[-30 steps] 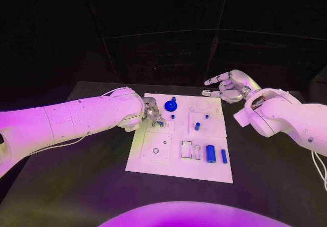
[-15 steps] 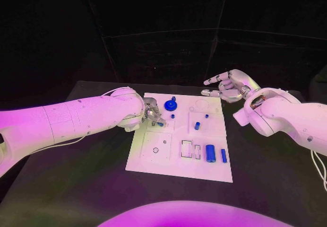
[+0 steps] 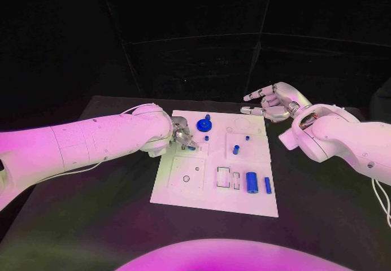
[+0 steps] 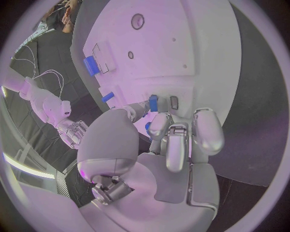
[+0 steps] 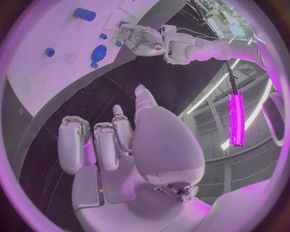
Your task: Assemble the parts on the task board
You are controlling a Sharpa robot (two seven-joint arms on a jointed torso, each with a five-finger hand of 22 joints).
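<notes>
- Over the white task board [image 3: 213, 186], my left hand [image 3: 181, 137] pinches a small blue peg [image 4: 153, 103]; I should keep it upright.
- Beyond the board's far corner, my right hand [image 3: 273, 101] hovers, fingers [image 5: 71, 143] spread, empty.

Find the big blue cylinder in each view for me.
Head view: cylinder on the board's near right part.
Left wrist view: on the board, beyond the fingers.
Right wrist view: out of view.
Shared landmark: the left hand.
</notes>
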